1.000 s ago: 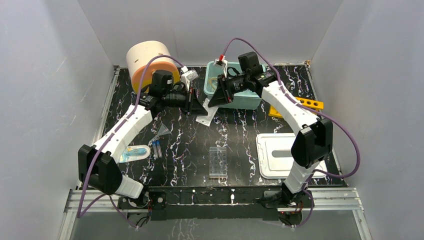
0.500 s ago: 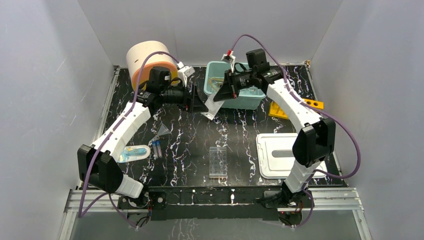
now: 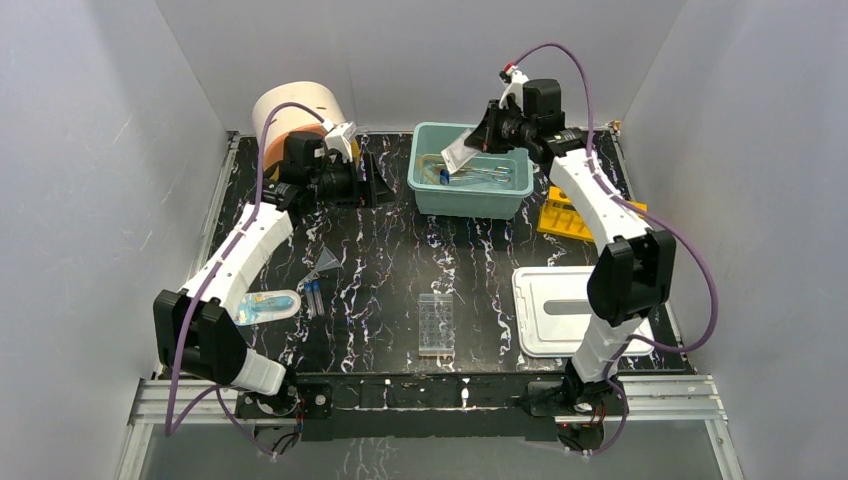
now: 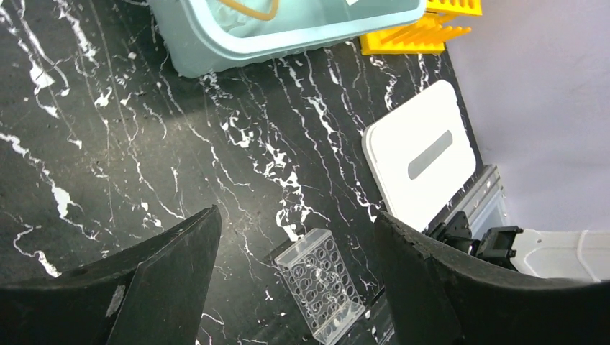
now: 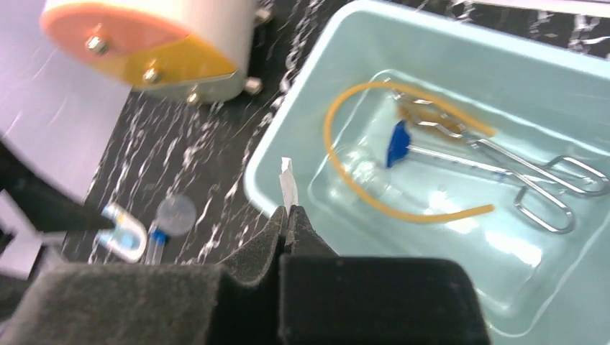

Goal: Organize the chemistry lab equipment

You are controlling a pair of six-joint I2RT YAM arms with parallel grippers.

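One white packet [image 3: 457, 153] pinched in right jaws, above teal bin [image 3: 470, 206]

Left arm reaching to table's [image 3: 392, 268] far-left, left gripper [image 4: 295, 241] jaws wide apart. Right arm high at far edge, right gripper [image 5: 288, 218] clamped.

The tub [image 3: 467, 208] stands at the far middle of the table [image 3: 380, 290]. In it lie the metal tongs [image 5: 532, 180], a looped hose [image 5: 327, 133] and the footed cylinder [image 5: 397, 144]. The drum device [image 3: 290, 115] is far left, and the holed rack [image 3: 575, 218] is just right of the tub. The flat lid [image 3: 560, 310] lies near right, the well plate [image 3: 436, 323] near the middle. Left of it come the funnel [image 3: 327, 262], the thin tubes [image 3: 313, 296] and, most left, the flat pack with a blue item inside.
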